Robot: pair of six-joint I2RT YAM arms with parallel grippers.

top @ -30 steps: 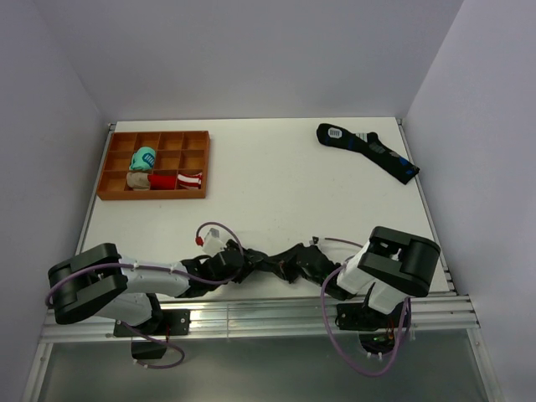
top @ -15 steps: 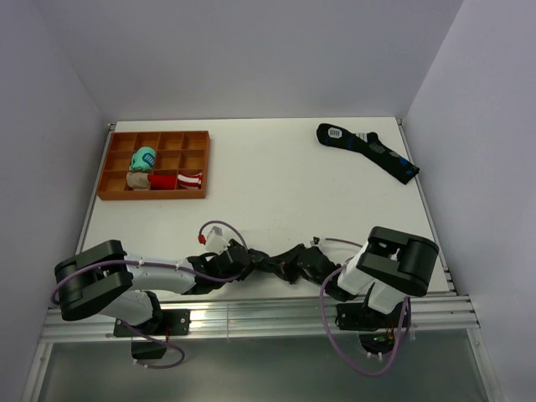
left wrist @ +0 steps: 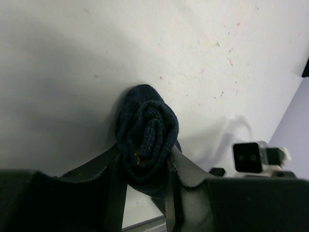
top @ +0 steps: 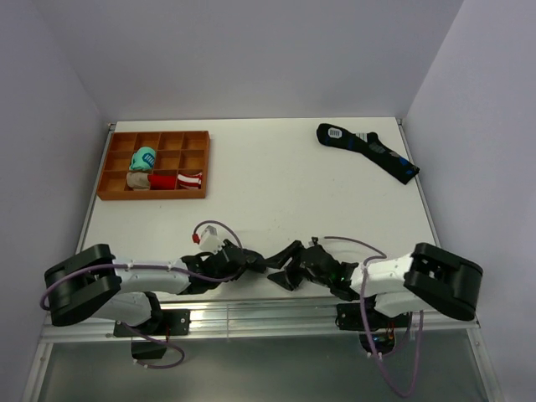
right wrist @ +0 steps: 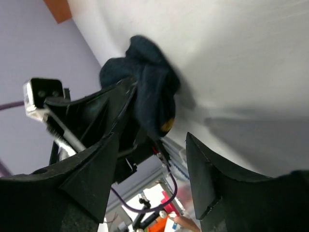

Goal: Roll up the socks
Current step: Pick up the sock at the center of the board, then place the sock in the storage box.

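Observation:
The socks are a dark navy roll, wound in a spiral and lying on the white table near its front edge. My left gripper is shut on the roll, one finger pressed to each side. From above, the left gripper reaches in from the left and the socks sit just beyond it. My right gripper is open and points at the socks from the other side. Its fingertips are just short of the roll, which shows a small yellow patch at its lower end. From above, the right gripper is next to the roll.
An orange compartment tray at the back left holds a teal bundle, a beige bundle and a red-white bundle. A longer dark sock lies at the back right. The metal front rail runs just in front of both grippers.
The right gripper has opened and let go of the roll, and its arm has swung out low to the right. The left gripper has closed a little tighter on the socks.

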